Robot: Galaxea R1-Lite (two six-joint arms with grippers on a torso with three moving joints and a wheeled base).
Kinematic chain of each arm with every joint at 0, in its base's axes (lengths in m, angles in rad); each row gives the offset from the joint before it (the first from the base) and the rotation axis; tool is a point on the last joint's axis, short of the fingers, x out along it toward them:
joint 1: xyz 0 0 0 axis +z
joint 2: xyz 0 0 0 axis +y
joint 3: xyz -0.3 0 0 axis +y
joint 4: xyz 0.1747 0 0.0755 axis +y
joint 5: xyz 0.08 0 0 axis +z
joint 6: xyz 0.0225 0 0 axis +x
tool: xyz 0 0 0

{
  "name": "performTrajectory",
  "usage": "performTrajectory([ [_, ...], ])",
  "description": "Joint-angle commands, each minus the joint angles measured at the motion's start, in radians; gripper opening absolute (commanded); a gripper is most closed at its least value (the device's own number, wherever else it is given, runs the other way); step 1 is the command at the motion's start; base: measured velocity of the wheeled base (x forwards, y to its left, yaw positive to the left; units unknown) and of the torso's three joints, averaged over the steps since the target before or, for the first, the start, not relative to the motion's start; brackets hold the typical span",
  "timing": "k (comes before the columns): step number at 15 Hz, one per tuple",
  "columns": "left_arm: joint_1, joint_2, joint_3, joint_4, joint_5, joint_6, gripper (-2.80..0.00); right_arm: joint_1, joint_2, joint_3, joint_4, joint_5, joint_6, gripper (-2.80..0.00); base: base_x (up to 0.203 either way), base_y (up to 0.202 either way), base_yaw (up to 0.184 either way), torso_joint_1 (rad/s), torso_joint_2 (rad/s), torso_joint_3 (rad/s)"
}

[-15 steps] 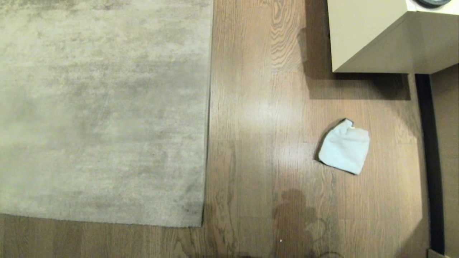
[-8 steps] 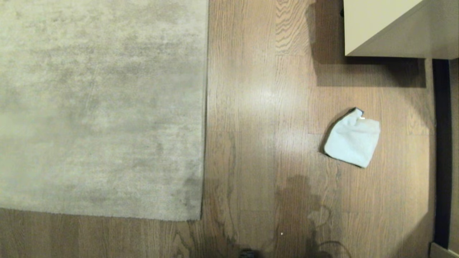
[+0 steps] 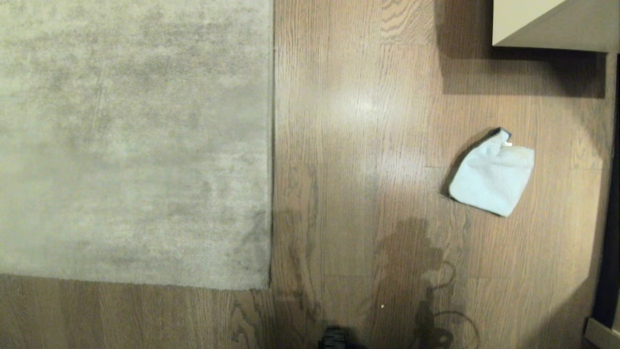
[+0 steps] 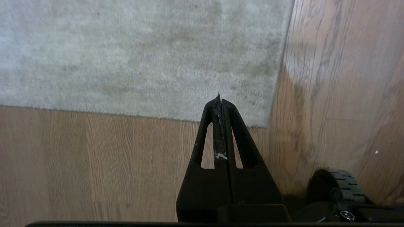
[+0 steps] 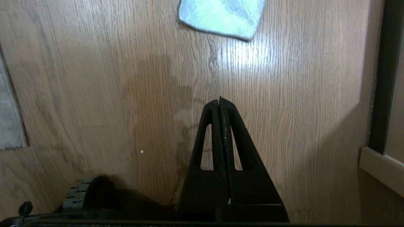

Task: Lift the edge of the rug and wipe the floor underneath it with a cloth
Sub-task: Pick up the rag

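A mottled grey-beige rug fills the left of the head view, lying flat; its rug edge (image 3: 271,145) runs straight down to a corner (image 3: 268,286). The floor (image 3: 358,145) is brown wood planks. A pale blue cloth (image 3: 491,177) lies crumpled on the floor at the right. Neither arm shows in the head view. In the left wrist view my left gripper (image 4: 219,98) is shut and empty, hanging above the rug edge (image 4: 189,118) near its corner. In the right wrist view my right gripper (image 5: 220,100) is shut and empty above bare floor, short of the cloth (image 5: 222,14).
A cream cabinet (image 3: 552,24) stands at the far right corner and casts a shadow on the planks. A dark gap (image 3: 611,218) and a pale baseboard (image 3: 600,332) run along the right side. My base's wheels show (image 4: 342,186) (image 5: 77,194).
The whole head view has shifted: the cabinet has slid up and to the right and partly out of frame, and the cloth and rug corner sit higher. Nothing on the floor has moved.
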Motion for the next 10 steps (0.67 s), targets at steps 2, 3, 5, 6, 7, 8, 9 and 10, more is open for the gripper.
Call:
performTrajectory([
  [2, 0.0, 0.002, 0.0, 0.0, 0.0, -0.003, -2.8, 0.0, 0.002, 0.0, 0.0, 0.0, 0.0, -2.8, 0.0, 0.0, 0.0, -0.001, 0.01, -0.2],
  [3, 0.0, 0.002, 0.0, 0.0, 0.0, -0.003, -2.8, 0.0, 0.002, 0.0, 0.0, 0.0, 0.0, -2.8, 0.0, 0.0, 0.0, 0.002, 0.01, -0.206],
  [5, 0.0, 0.002, 0.0, 0.0, 0.0, -0.003, -2.8, 0.0, 0.001, 0.0, 0.0, 0.0, 0.0, -2.8, 0.0, 0.0, 0.0, 0.001, 0.0, -0.194],
  [6, -0.001, 0.002, 0.0, 0.0, 0.0, -0.003, -2.8, -0.001, 0.002, 0.0, 0.0, 0.0, 0.0, -2.8, 0.0, 0.0, 0.0, 0.003, 0.01, -0.193],
  [7, 0.0, 0.002, 0.0, 0.0, 0.0, -0.003, -2.8, 0.0, 0.0, 0.0, 0.0, 0.0, 0.0, -2.8, 0.0, 0.0, 0.0, 0.002, 0.0, -0.207],
  [8, 0.0, 0.002, 0.0, 0.0, 0.0, -0.003, -2.8, 0.0, 0.002, 0.0, 0.0, 0.0, 0.0, -2.8, 0.0, 0.0, 0.0, 0.006, 0.0, -0.201],
  [9, 0.0, 0.002, 0.0, 0.0, 0.0, -0.003, -2.8, 0.0, 0.001, 0.0, 0.0, 0.0, 0.0, -2.8, 0.0, 0.0, 0.0, 0.001, 0.0, -0.195],
  [10, 0.0, 0.002, 0.0, 0.0, 0.0, -0.003, -2.8, 0.0, 0.002, 0.0, 0.0, 0.0, 0.0, -2.8, 0.0, 0.0, 0.0, 0.002, 0.0, -0.202],
])
